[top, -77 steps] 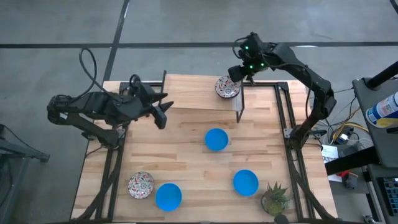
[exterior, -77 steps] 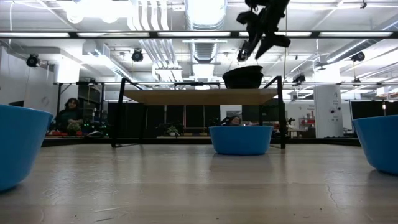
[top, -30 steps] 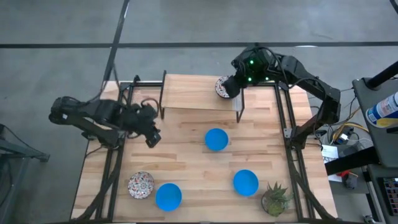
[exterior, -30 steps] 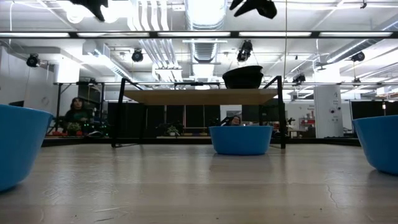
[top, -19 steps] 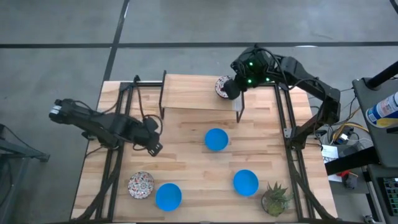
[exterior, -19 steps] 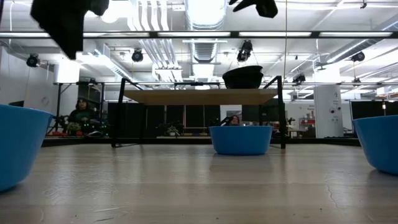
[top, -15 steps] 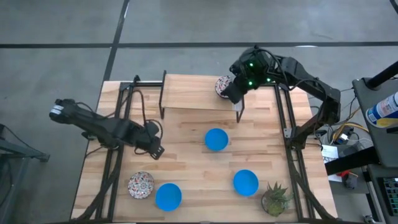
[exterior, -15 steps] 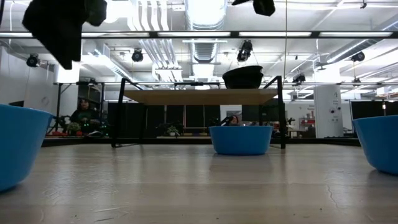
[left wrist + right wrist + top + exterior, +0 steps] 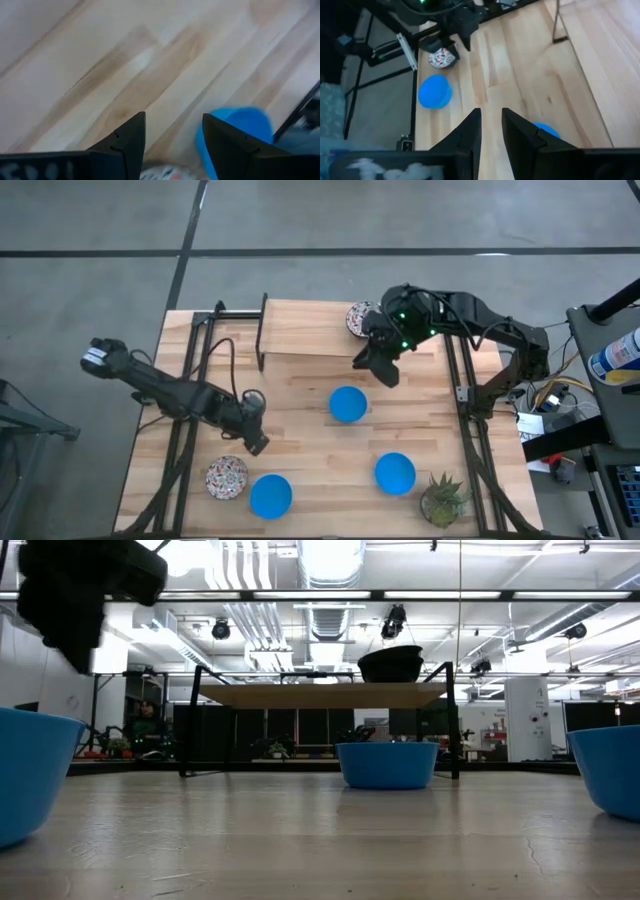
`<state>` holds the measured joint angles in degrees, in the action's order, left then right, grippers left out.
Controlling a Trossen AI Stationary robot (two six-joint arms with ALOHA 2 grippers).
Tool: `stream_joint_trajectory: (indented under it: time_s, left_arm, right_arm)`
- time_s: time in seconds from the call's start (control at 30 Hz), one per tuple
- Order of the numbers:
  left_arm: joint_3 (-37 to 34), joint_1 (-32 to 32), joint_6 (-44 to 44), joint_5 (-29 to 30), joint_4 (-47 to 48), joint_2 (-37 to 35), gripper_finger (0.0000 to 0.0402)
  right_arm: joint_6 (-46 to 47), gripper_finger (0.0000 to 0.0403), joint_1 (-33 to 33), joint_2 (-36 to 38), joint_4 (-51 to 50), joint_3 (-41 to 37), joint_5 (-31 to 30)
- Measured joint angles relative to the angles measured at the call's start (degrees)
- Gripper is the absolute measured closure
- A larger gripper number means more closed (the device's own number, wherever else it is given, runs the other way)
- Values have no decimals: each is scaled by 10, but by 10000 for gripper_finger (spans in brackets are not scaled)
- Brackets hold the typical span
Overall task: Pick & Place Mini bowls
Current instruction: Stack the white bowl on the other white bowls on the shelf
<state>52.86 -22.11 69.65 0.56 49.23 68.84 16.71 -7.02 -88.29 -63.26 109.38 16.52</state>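
**Two grippers over a table with mini bowls**

While both arms hang above the wooden table (image 9: 300, 390), no bowl is held by either of them. A raised wooden shelf (image 9: 320, 330) on dark legs stands at the far side of the table, and a patterned bowl (image 9: 358, 318) sits on its right end; the right arm covers part of it from above, and in the low view it is only a dark shape (image 9: 390, 664).

The left gripper (image 9: 255, 442) is over the left half of the table, pointing to the near edge. Its fingers (image 9: 125, 142) are spread apart with nothing between them. Just in front of it, near the near-left corner, lies a second patterned bowl (image 9: 227, 477), white with a red and dark flower pattern; the left wrist view cuts it off to a small strip (image 9: 165, 174). A plain bright blue bowl (image 9: 270, 496) is just beside it on the right.

The right gripper (image 9: 383, 367) hovers just in front of the shelf, with only a narrow gap between its fingers (image 9: 470, 132) and nothing in them. A blue bowl (image 9: 348, 404) lies near it, in the middle of the table. Another blue bowl (image 9: 395, 473) is at the near right, close to a small potted plant (image 9: 443, 498).
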Motion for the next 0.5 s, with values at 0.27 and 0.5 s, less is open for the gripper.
stream_joint_trajectory:
  time_s: [0.27, 0.5]
  left_arm:
    - [1, -21, -74, -81, 63, -1, 214]
    - [-23, -73, -122, -89, 132, -2, 214]
  right_arm:
    - [-18, 333, 30, 1, 23, 0, -1]
    - [7, 339, 61, 1, 57, 0, -75]
